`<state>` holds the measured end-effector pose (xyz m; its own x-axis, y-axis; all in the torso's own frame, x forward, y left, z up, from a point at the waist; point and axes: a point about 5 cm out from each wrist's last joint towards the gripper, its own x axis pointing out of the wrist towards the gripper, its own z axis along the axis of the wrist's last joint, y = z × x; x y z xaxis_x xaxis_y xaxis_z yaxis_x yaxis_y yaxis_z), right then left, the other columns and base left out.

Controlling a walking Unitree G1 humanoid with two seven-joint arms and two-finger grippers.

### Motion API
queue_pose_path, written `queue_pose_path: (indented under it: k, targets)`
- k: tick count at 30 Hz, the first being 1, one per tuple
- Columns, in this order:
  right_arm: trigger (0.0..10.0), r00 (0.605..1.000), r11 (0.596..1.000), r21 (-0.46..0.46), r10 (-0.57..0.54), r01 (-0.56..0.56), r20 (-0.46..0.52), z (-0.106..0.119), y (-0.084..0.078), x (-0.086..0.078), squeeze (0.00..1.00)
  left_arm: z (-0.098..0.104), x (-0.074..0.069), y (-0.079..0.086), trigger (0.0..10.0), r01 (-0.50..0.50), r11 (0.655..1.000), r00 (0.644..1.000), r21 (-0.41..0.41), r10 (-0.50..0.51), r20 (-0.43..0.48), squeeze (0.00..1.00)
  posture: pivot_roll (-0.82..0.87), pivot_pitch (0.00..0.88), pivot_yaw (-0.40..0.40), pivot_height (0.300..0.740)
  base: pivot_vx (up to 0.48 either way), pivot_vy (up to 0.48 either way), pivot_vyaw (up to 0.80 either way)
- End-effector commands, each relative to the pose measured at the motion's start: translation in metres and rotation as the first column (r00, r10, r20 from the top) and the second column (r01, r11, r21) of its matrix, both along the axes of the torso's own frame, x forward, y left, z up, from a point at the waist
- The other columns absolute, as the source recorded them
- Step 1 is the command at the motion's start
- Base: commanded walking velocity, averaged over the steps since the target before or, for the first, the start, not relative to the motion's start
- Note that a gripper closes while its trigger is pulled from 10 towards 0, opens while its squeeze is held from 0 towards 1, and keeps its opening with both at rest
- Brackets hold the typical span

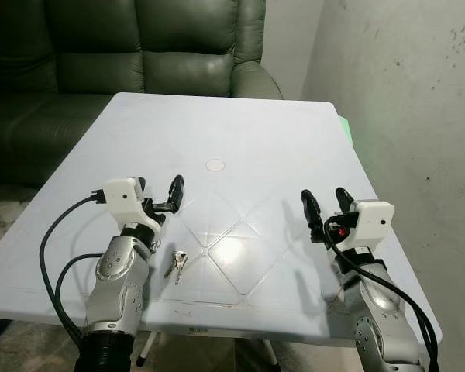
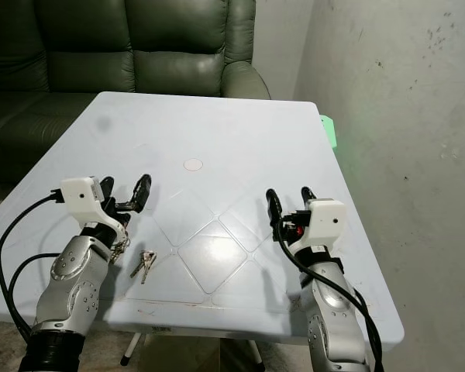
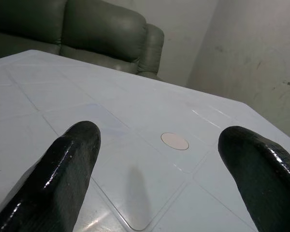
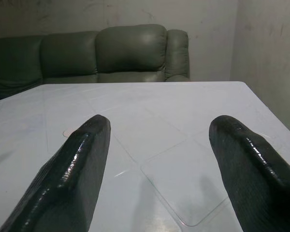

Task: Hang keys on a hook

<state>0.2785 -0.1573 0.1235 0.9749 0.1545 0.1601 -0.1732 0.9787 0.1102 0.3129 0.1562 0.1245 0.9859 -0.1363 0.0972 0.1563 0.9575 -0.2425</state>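
One bunch of keys [image 1: 177,265] lies flat on the white table [image 1: 240,132], near the table's front edge and just beside the left arm's wrist. Long axis runs roughly front to back: ring end toward the sofa, blades toward the robot. Count looks like two keys, possibly three; too small to resolve.

Left gripper [image 1: 160,191]: spread apart, holding nothing, hovering well above the tabletop, beyond the keys and slightly to their left. Fingers [image 3: 63,169] wide in the wrist view, aimed across the table at one small round disc [image 3: 174,141] set in the table's centre.

Right gripper [image 1: 326,205]: likewise parted and empty, over the table's right front part, well apart from the keys.

One dark green sofa [image 1: 139,54] stands behind the table; grey wall [image 1: 418,116] on the right
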Motion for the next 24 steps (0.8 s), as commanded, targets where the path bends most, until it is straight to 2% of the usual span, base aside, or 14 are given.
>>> queue_pose_path:
  k: [1,24]
  targets:
    - [10.0,1.0,1.0,-0.001,0.001,-0.001,0.013,0.0043,0.0004,-0.0004,0.0,0.0037,0.0007,0.0004,10.0,0.01,1.0,1.0,-0.002,-0.01,0.011,0.0,-0.06,0.0,-0.027,0.74,0.0,0.0,0.0]
    - [10.0,1.0,1.0,0.0,-0.001,0.001,0.011,0.0042,0.001,-0.0011,0.0,0.0041,0.0002,0.0005,10.0,0.011,1.0,1.0,-0.001,-0.011,0.01,0.0,-0.06,0.0,-0.026,0.74,0.0,0.0,0.0]
